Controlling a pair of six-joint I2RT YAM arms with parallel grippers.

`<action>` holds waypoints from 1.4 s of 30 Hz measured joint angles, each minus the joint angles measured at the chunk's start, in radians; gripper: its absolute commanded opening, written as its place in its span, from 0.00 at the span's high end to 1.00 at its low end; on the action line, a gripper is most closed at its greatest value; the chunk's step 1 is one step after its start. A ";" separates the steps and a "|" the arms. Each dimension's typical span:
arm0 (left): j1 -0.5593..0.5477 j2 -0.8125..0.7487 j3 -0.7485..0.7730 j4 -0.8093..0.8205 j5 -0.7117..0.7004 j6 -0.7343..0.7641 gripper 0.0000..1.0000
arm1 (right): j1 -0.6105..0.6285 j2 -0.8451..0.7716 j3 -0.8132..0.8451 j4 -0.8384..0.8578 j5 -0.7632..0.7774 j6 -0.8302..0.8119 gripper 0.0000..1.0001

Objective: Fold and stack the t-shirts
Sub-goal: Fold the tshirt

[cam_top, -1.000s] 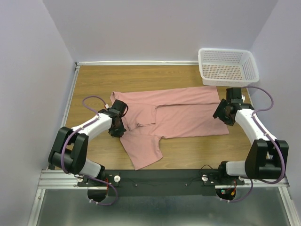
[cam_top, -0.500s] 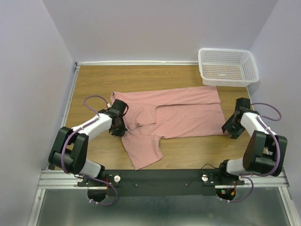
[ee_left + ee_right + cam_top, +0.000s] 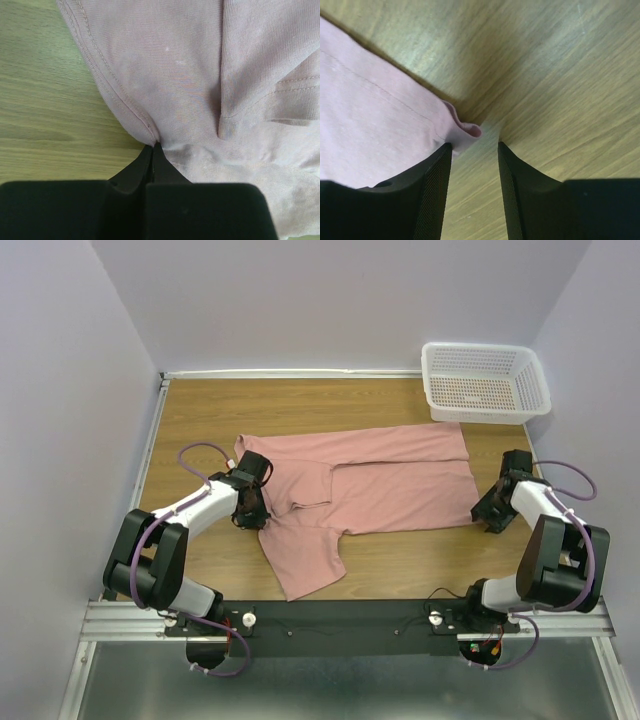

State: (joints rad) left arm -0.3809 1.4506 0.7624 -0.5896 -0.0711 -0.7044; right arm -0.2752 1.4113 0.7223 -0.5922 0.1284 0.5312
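Note:
A dusty pink t-shirt point(image 3: 380, 480) lies partly folded on the wooden table, one sleeve reaching toward the near edge. My left gripper point(image 3: 250, 512) is shut on the shirt's stitched left edge point(image 3: 150, 134), down at the table. My right gripper point(image 3: 487, 514) is open at the shirt's lower right corner. In the right wrist view that curled corner point(image 3: 465, 131) lies just ahead of my left finger, with bare wood between the jaws point(image 3: 475, 146). No printed graphic shows.
A white plastic mesh basket point(image 3: 485, 382) stands at the back right corner. Purple walls close the table on three sides. A black rail point(image 3: 340, 625) runs along the near edge.
My right gripper has come back from the shirt's right edge toward its near right corner and lower to the table. The left gripper has barely moved and stays shut on the fabric.

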 measured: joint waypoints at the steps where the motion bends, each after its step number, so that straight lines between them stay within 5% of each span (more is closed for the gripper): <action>1: 0.000 0.000 0.000 0.000 0.000 0.000 1.00 | 0.000 -0.001 0.000 0.003 -0.002 0.000 0.51; 22: 0.000 0.008 0.010 -0.011 0.000 0.002 1.00 | -0.002 -0.017 -0.025 0.078 -0.009 0.029 0.52; 31: 0.006 0.008 0.011 -0.019 0.001 0.018 1.00 | -0.005 -0.034 -0.049 0.122 -0.006 0.031 0.99; 42: 0.051 -0.026 0.027 -0.071 0.001 0.066 1.00 | -0.006 -0.085 0.035 0.006 -0.037 0.013 1.00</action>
State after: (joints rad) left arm -0.3298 1.4246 0.7898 -0.6605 -0.0704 -0.6380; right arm -0.2817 1.3262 0.7570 -0.5858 0.0910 0.5446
